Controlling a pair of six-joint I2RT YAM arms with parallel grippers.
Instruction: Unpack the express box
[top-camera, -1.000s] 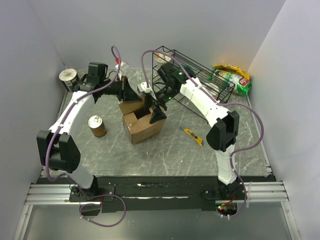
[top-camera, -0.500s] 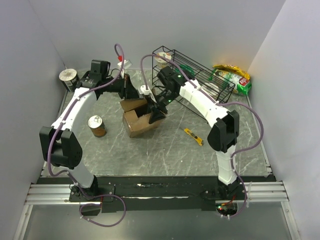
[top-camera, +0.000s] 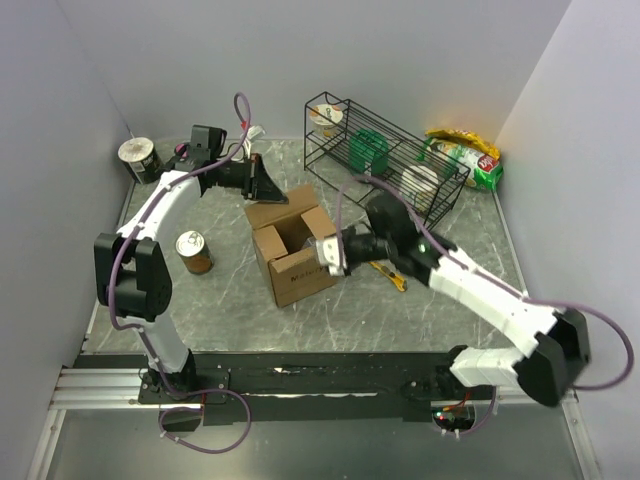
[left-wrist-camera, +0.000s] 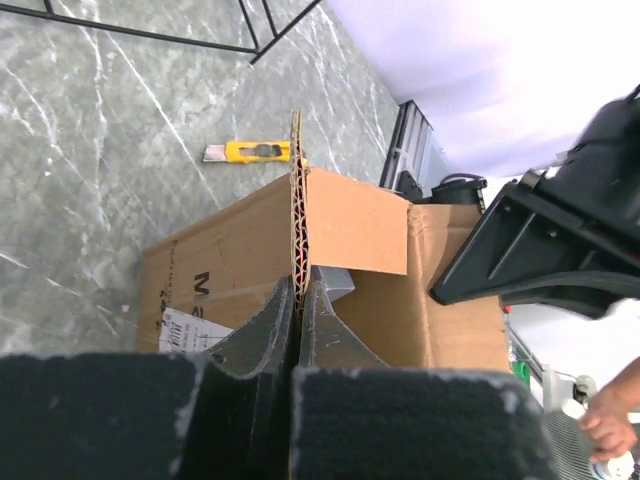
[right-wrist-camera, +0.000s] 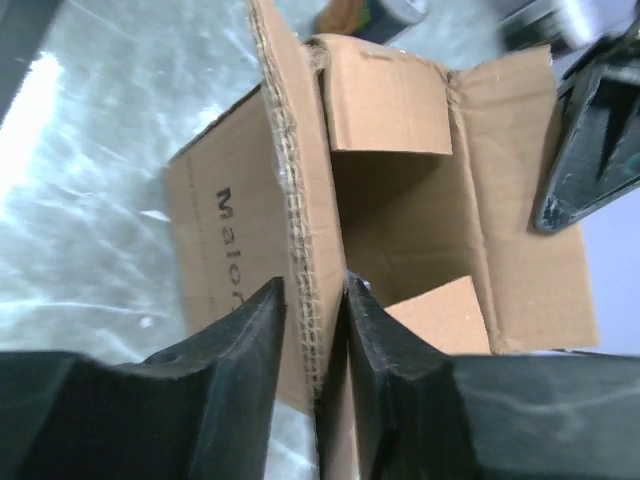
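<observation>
Standing mid-way on the grey marbled surface (top-camera: 340, 320): brown corrugated cardboard express box (top-camera: 292, 268), top open, held by the left pincer only. On the far flap, left pincer (top-camera: 266, 192), pressed together on the cardboard edge. On the right-hand wall, right pincer (top-camera: 330, 250), astride the corrugated edge, fingers (right-wrist-camera: 240, 340) parted on either side.

Likely trouble:
- Pulling in opposite directions and tearing the flap at its crease.
- Lifting or tipping the light box instead of steadying it.
- Slipping off the thin edge, with so narrow a bite.
- Jamming against an inner flap folded inward, if reaching in blind. Contents lost in shadow, not to be made out.
- Sweeping aside the yellow utility knife (top-camera: 396, 281), lying just beside the right forearm, on any sideways swing.

Against a second ago: right arm no longer reaching in from over the black wire rack (top-camera: 385, 150) with its pincer spread and down inside the box. Now stretched low from the near right, part open astride the wall. Box turned a little, in roughly the same spot, its inside now open to the overhead view. Left pincer on the far flap as before.
</observation>
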